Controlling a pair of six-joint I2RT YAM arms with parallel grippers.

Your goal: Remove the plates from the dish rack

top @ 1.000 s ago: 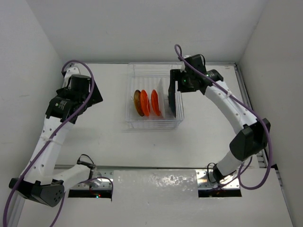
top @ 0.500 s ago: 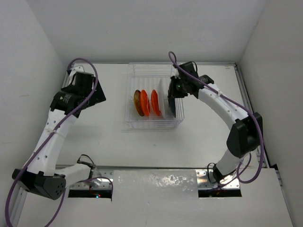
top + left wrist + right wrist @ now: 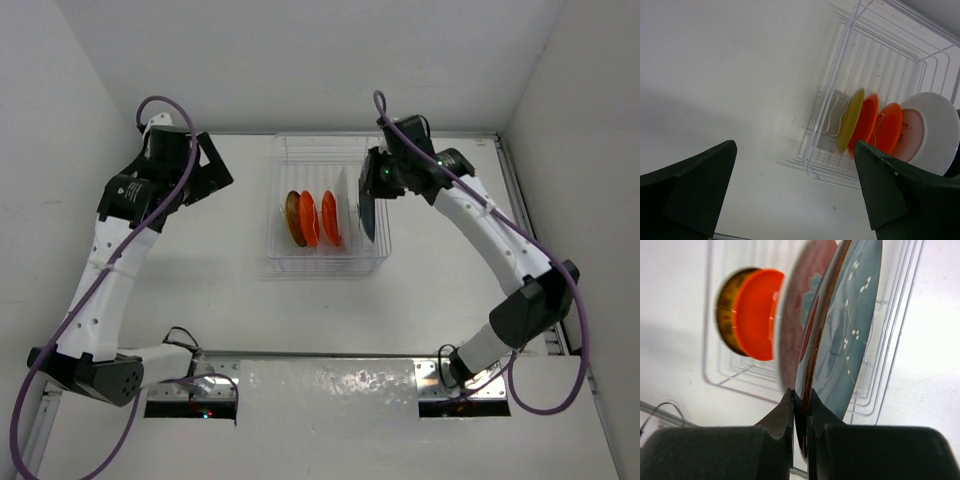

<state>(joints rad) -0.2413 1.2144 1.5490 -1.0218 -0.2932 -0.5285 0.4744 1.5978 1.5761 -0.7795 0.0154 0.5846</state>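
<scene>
The dish rack (image 3: 322, 139) stands at the middle back of the table. My right gripper (image 3: 373, 186) is above its right end, shut on the top rim of a dark teal plate (image 3: 369, 216). In the right wrist view the jaws (image 3: 802, 405) pinch that teal plate (image 3: 855, 325) by its edge. A red plate with teal blotches (image 3: 800, 315) stands right beside it. Two orange plates (image 3: 308, 218) and a brown-patterned one (image 3: 290, 214) stand in slots further left. My left gripper (image 3: 218, 178) hangs open left of the rack, nothing between its fingers (image 3: 695, 190).
Walls close in the table at the back and on both sides. In the left wrist view the rack's wire corner (image 3: 812, 167) lies ahead to the right, with bare table to its left. A metal rail (image 3: 330, 385) runs along the near edge between the arm bases.
My right gripper has shut on the teal plate's rim, and the plate now leans slightly. The left arm has swung further back and toward the rack, still open.
</scene>
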